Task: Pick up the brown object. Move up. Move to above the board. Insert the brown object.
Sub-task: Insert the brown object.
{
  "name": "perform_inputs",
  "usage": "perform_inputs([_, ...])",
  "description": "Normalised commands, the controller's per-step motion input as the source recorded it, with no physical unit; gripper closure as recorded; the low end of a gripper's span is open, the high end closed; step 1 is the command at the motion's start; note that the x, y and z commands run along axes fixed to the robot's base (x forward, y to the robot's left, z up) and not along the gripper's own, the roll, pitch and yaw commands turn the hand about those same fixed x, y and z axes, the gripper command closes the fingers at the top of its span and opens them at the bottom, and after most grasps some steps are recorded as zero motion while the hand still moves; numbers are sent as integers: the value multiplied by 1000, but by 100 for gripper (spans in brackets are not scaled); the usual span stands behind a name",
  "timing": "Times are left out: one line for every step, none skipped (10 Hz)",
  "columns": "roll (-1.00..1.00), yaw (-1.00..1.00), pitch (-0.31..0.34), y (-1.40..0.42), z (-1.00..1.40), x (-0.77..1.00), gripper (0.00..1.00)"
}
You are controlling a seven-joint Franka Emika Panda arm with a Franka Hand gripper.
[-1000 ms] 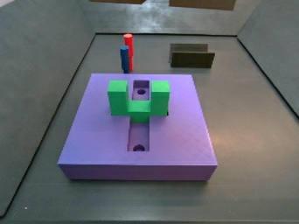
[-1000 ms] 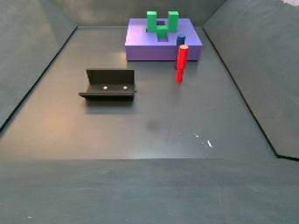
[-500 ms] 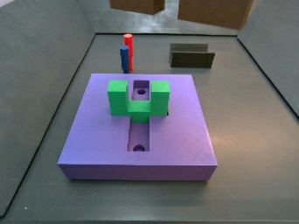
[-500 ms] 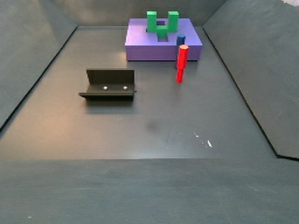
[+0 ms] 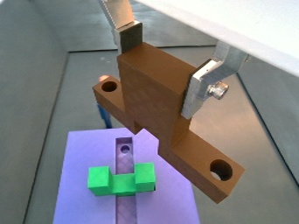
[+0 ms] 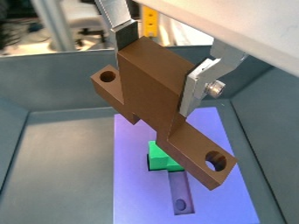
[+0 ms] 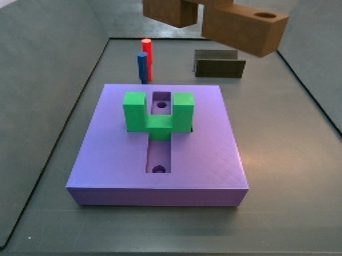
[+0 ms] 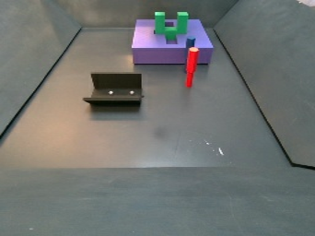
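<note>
A: And the gripper (image 5: 163, 66) is up in the air, both silver fingers (image 5: 211, 80) clamped on the thick block part of the brown object (image 5: 163, 109). A firm pinch, one plate on each side.

B: The bar hangs under those plates in both wrist views, a round hole at each end, well clear of the floor. In a side view the brown object (image 7: 241, 25) pokes in at the top of the frame, high over the far end of the floor.

A: Below it, the board (image 6: 140, 166) lies flat, lavender, slot running down its middle. The green U-shaped block (image 6: 163, 159) sits on the slot.

B: In a side view the board (image 7: 120, 160) fills the near floor, with the green block (image 7: 158, 113) toward its far edge. Just past that far edge stand a red peg and a blue peg (image 7: 144, 60), upright.

A: And the fixture (image 8: 114, 89) is on the floor, well apart from the board (image 8: 172, 51). The red peg (image 8: 191, 66) stands just beside the board's edge.
</note>
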Motion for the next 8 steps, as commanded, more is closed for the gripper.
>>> perform_inputs([0, -714, 0, -54, -111, 34, 100])
perform_inputs([0, -711, 6, -40, -114, 43, 100])
perform_inputs([16, -637, 3, -80, -123, 3, 100])
perform_inputs([101, -683, 7, -109, -117, 20, 100])
perform_inputs([133, -720, 11, -83, -129, 49, 100])
perform_inputs([166, -743, 21, -80, -146, 66, 100])
perform_inputs([201, -734, 34, -66, -160, 66, 100])
perform_inputs([157, -709, 4, -37, -229, 43, 100])
